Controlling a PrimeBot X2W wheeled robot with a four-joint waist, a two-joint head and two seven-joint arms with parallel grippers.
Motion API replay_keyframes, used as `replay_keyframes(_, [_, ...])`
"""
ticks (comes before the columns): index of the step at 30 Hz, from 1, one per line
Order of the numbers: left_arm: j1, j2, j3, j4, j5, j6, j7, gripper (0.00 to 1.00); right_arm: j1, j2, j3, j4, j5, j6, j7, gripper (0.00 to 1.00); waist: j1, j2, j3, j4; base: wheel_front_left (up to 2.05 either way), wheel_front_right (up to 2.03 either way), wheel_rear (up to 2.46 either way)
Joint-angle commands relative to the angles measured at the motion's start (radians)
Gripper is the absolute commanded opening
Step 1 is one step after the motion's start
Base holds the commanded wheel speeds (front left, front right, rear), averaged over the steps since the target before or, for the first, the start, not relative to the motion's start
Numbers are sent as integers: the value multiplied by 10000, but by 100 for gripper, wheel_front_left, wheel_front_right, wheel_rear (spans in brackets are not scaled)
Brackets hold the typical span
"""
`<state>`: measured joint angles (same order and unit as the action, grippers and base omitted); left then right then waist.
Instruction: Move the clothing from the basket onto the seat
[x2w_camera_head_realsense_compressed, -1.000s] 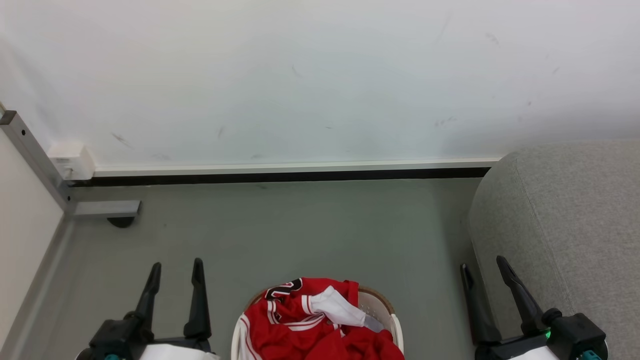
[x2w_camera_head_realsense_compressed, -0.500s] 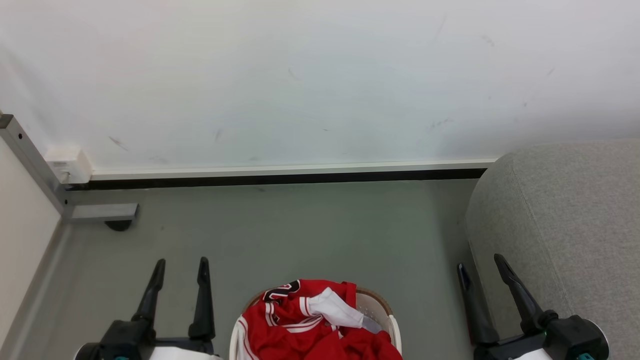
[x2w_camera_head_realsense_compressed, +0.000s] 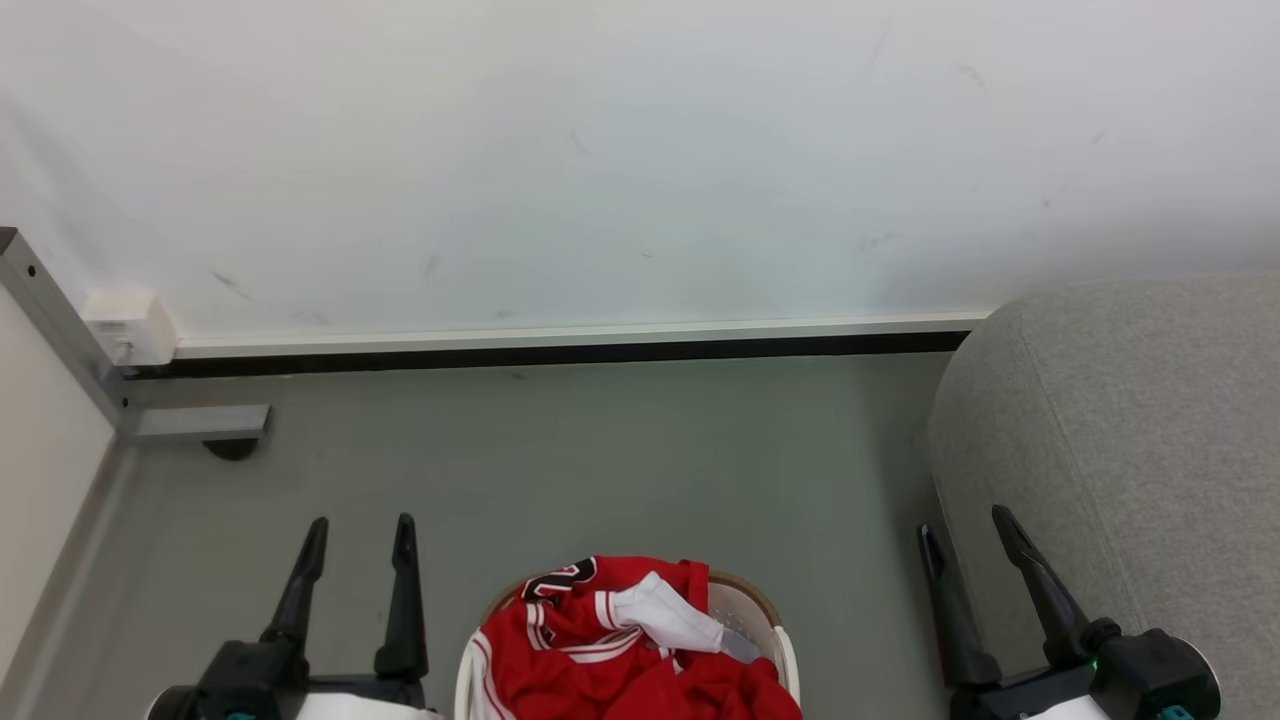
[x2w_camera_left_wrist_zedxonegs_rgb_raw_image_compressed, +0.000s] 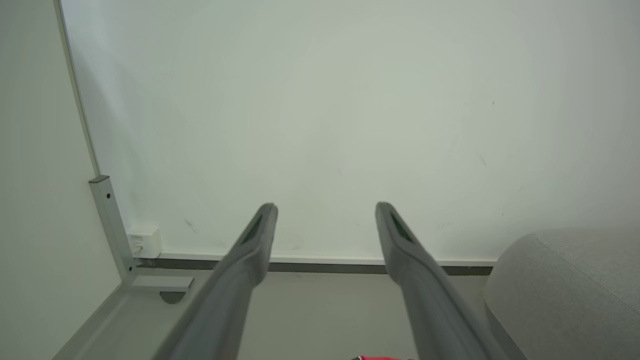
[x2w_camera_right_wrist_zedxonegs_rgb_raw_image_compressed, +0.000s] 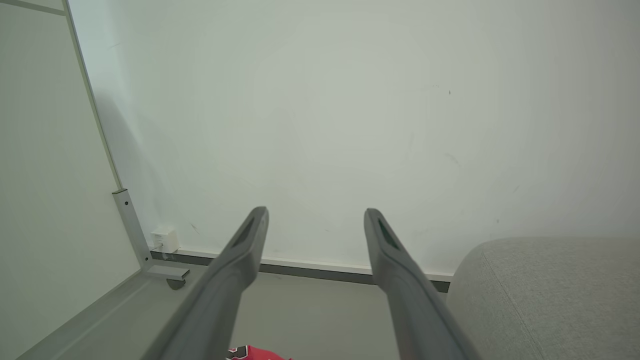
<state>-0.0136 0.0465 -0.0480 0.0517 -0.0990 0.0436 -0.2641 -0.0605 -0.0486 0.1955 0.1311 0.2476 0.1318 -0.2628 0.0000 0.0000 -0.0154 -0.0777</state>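
1. Broadly, a pale wall (x2w_camera_head_realsense_compressed: 600, 150) takes up the far side, and a grey floor (x2w_camera_head_realsense_compressed: 620, 450) runs from its skirting back toward the robot
2. The grey upholstered seat (x2w_camera_head_realsense_compressed: 1130, 440) bulks at the right, its rounded edge just beside the right arm
3. The white laundry basket (x2w_camera_head_realsense_compressed: 788, 655) stands on the floor at the bottom middle of the head view, between the two arms; the lower edge of that view cuts it off, so its long axis cannot be told
4. The red jersey clothing (x2w_camera_head_realsense_compressed: 570, 660) is heaped inside it, white stripes and a white patch uppermost, rising above the brown rim; the task looks unstarted
5. The left hand (x2w_camera_head_realsense_compressed: 361, 520) hangs with fingers spread wide and empty, pointing at the wall
6. The right hand (x2w_camera_head_realsense_compressed: 963, 521) is likewise spread wide and holds nothing
7. Key relation: the heap lies inward of both hands and back from their fingertips, toward the robot, so either must draw in and tip down to reach it; the left looks slightly nearer the basket and the right nearer the seat, which probably favours the right for carrying across
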Motion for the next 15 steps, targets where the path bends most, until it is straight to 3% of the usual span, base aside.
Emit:
replay_keyframes(1, [94, 70, 12, -18, 19, -20, -7, 100, -64, -35, -20, -26, 50, -21, -32, 100, 0, 0, 30, -58, 0, 0, 0])
replay_keyframes(15, [-488, 67, -51, 739, 71, -338, -6, 100, -532, -27, -309, -317, 29, -21, -16, 100, 0, 0, 1200, -1187, 0, 0, 0])
